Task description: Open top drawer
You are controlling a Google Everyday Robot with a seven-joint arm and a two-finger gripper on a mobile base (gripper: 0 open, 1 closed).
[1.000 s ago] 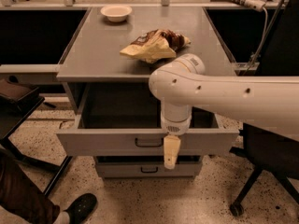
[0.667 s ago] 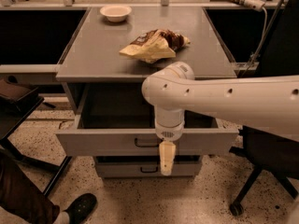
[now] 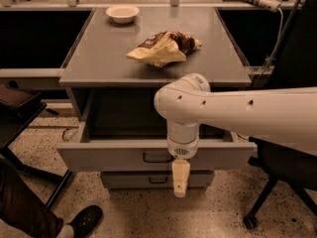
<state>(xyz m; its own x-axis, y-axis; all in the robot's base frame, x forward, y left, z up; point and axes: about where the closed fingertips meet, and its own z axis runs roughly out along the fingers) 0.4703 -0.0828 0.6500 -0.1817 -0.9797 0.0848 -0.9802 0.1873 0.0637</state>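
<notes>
The top drawer (image 3: pixel 109 155) is pulled well out from under the grey table top (image 3: pixel 99 58), and its dark inside shows behind the front panel. Its small black bar handle (image 3: pixel 156 157) sits at the middle of the front. My gripper (image 3: pixel 181 180) hangs pointing down in front of the drawer front, just right of and below the handle, not on it. My white arm (image 3: pixel 237 115) reaches in from the right across the open drawer.
A narrower drawer front (image 3: pixel 129 179) with its own handle sits below. A chip bag (image 3: pixel 163 47) and a white bowl (image 3: pixel 122 13) lie on the table top. A person's shoe (image 3: pixel 84 219) is at the lower left and an office chair base (image 3: pixel 262 202) at the right.
My gripper has dropped a little lower in front of the drawer front and the arm's elbow has sunk with it. The drawer is open a little further than before.
</notes>
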